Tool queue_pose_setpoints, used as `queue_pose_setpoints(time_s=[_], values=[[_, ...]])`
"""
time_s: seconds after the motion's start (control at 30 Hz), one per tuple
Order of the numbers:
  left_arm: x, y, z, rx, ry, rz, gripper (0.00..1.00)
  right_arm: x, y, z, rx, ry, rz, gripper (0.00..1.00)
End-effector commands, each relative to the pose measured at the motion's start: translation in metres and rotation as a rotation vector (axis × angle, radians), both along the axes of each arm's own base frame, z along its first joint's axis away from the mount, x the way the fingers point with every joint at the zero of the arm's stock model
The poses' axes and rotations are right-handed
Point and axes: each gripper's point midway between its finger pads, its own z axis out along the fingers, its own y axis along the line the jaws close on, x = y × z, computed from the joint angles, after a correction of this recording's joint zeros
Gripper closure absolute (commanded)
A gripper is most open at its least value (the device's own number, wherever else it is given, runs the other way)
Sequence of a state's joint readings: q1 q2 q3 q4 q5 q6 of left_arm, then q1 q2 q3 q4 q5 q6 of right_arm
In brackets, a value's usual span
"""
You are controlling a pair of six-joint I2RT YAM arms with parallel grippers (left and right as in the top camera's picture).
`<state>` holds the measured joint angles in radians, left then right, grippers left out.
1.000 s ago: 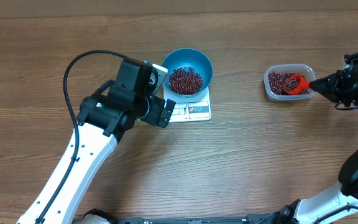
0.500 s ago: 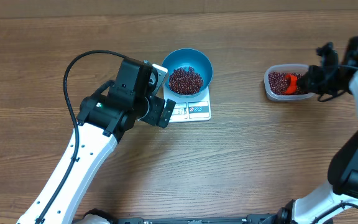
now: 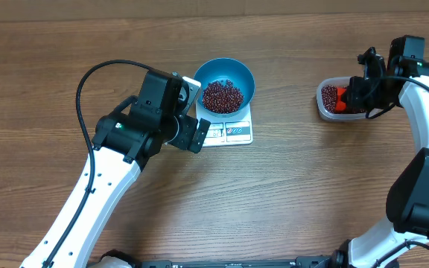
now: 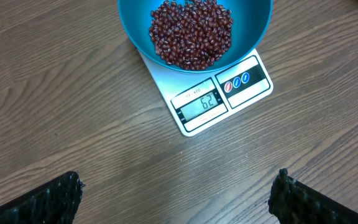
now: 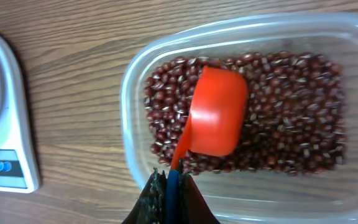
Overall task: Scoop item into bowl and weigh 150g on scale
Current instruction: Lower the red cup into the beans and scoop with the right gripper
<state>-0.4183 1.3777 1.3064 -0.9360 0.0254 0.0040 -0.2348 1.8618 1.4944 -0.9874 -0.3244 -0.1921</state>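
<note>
The blue bowl (image 3: 243,77) stands on the white scale (image 3: 238,134) with a heap of red-brown beans (image 3: 222,96) in it. In the left wrist view the bowl (image 4: 135,25), its beans (image 4: 191,34) and the scale (image 4: 219,99) lie ahead, and the display reads 62. My left gripper (image 3: 196,112) hovers open just left of the scale, with nothing between its fingers (image 4: 178,194). My right gripper (image 5: 171,186) is shut on the handle of an orange-red scoop (image 5: 217,112). The scoop lies bottom-up on the beans (image 5: 291,112) in the clear tub (image 5: 129,93).
The clear tub (image 3: 326,110) sits at the right of the wooden table, well apart from the scale. My right gripper (image 3: 356,95) hangs over the tub's right half. The left arm's black cable (image 3: 88,82) loops over the table to the left of the bowl.
My right arm has swung in from the right edge to over the tub and turned at the wrist, rolling the scoop bottom-up onto the beans. The left arm has not moved.
</note>
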Motion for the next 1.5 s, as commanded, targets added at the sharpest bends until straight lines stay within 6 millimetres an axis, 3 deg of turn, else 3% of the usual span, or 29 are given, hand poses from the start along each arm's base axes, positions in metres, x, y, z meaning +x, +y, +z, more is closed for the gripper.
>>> queue_pose_setpoints(time_s=[0.0,0.3,0.6,0.93,1.47], values=[[0.003,-0.001,0.003,0.009,-0.012,-0.015,0.01,0.001,0.02,0.005,0.117,-0.01,0.025,0.96],[0.003,-0.001,0.003,0.009,-0.012,-0.015,0.01,-0.001,0.02,0.011,0.197,-0.018,0.014,0.97],[0.003,-0.001,0.003,0.009,-0.012,-0.015,0.01,-0.001,0.002,0.023,0.311,-0.062,-0.035,0.96],[0.003,-0.001,0.003,0.009,-0.012,-0.015,0.01,-0.004,-0.016,0.02,0.29,-0.056,-0.08,0.96],[0.003,-0.001,0.003,0.009,-0.012,-0.015,0.0,-0.008,-0.014,0.019,0.304,-0.036,-0.09,0.96]])
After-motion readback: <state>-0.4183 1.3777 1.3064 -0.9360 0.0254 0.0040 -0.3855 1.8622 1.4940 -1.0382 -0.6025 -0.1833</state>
